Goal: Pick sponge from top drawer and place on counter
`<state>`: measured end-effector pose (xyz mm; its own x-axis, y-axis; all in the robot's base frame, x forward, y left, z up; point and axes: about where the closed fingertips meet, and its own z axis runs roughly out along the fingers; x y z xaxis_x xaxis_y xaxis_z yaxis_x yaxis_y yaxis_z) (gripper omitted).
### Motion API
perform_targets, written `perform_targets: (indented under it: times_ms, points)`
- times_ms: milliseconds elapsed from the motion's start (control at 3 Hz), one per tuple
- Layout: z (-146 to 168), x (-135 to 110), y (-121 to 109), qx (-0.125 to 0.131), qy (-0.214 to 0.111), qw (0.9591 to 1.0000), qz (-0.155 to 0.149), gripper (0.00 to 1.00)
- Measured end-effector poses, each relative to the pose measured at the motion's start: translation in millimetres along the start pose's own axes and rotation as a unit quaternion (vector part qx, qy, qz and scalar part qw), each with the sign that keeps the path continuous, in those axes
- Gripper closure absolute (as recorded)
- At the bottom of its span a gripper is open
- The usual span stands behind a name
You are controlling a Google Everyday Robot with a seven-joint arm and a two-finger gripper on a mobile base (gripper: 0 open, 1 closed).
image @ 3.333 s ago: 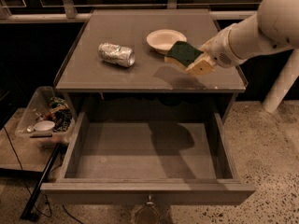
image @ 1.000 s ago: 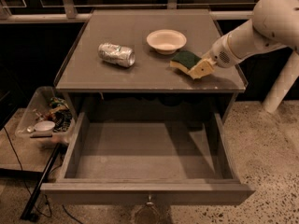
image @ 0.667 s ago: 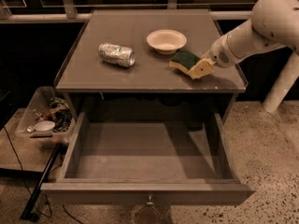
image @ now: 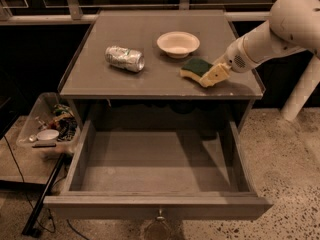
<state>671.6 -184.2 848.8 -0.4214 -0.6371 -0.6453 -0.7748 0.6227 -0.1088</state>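
The sponge (image: 195, 66), dark green on top with a yellow base, rests on the counter (image: 125, 84) near its front right corner. My gripper (image: 212, 75) comes in from the right on the white arm, and its tan fingers (image: 216, 74) are opening around the sponge's right end. The top drawer (image: 155, 164) is pulled fully open below the counter. Its grey floor is bare, and a small metal pull (image: 160, 215) shows on its front.
A crushed silver can (image: 124, 58) lies on the counter's left middle. A cream bowl (image: 178, 43) stands at the back, just behind the sponge. A clear plastic bin of clutter (image: 47, 126) sits on the floor to the left of the cabinet.
Since 3.3 s ago the gripper has lowered the sponge from above the counter down onto its surface. Over the last second its fingers have opened.
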Motion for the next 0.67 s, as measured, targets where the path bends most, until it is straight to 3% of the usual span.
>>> perform_targets:
  times_ms: [333, 667]
  points:
    - [0.1, 0.0, 0.0, 0.000, 0.000, 1.0000, 0.000, 0.00]
    - [0.1, 0.0, 0.1, 0.000, 0.000, 1.0000, 0.000, 0.00]
